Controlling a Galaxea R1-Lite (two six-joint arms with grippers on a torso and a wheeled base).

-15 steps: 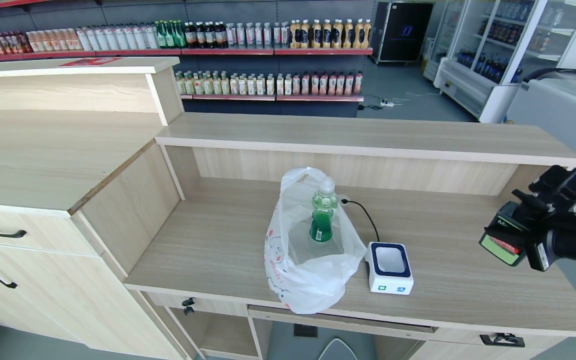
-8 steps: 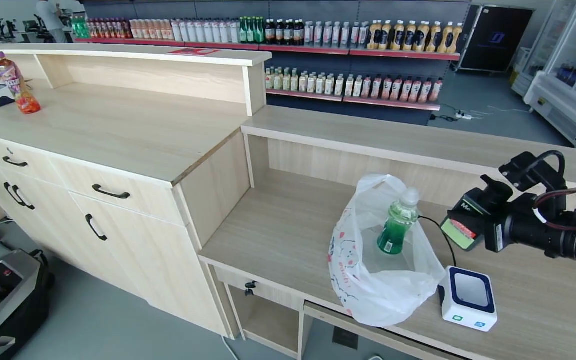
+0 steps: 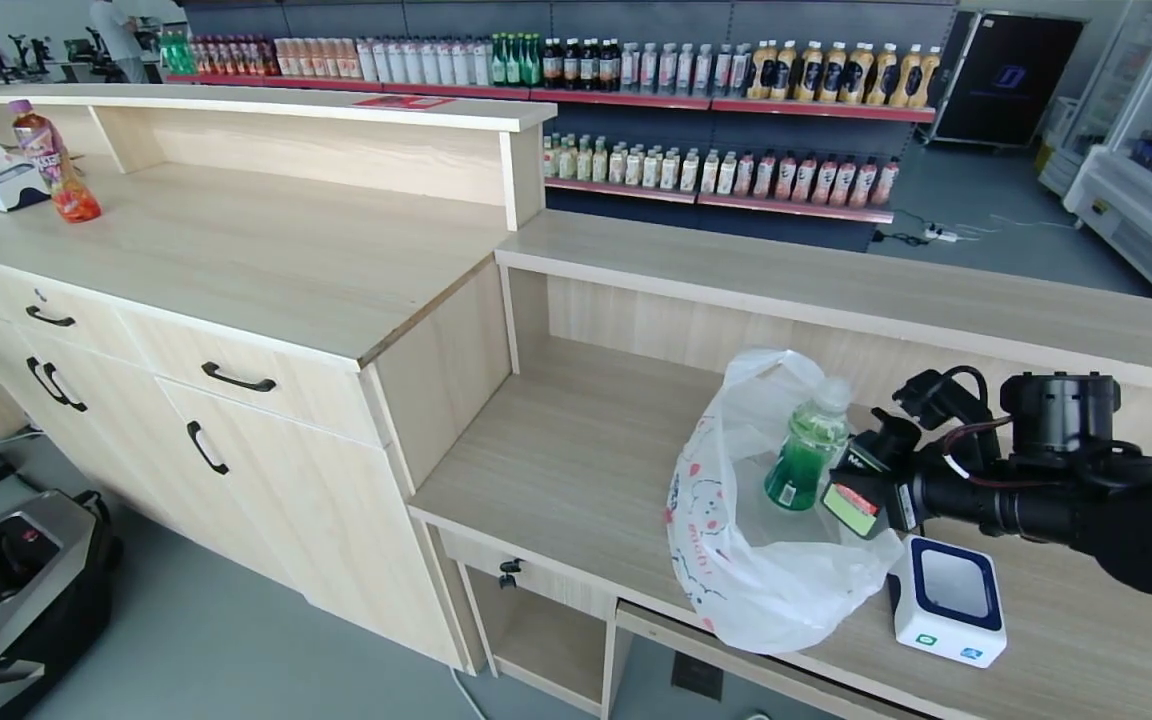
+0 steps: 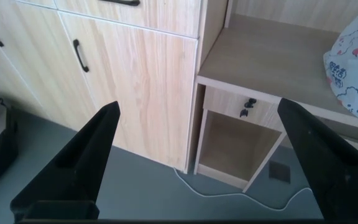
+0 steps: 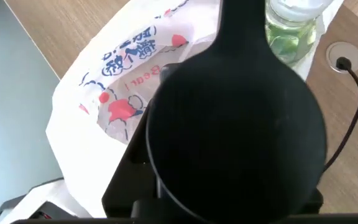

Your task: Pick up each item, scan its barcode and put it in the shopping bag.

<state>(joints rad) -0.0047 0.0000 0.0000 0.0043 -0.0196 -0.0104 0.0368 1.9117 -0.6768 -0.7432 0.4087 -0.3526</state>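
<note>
Pale wood counter (image 3: 576,440) runs across a shop, and on its lower desk a white shopping bag (image 3: 736,580) stands open. Inside the bag stands 1 green bottle (image 3: 804,460), its clear cap showing above the bag's rim. Just beside the bag, on the robot's right, sits a white scanner (image 3: 948,600) with a dark blue frame. The right gripper (image 3: 851,490) hangs at the bag's right rim, close to the bottle; I cannot tell whether it is clenched or released. The left gripper (image 4: 199,109) is spread wide with nothing in it, well to the left of the bag, off the counter and facing the cabinet doors (image 4: 135,81). Far left of the bag, on the higher counter top, stands an orange-red bottle (image 3: 54,165). Beyond the bag, 2 shelves (image 3: 696,100) carry rows of bottles.
</note>
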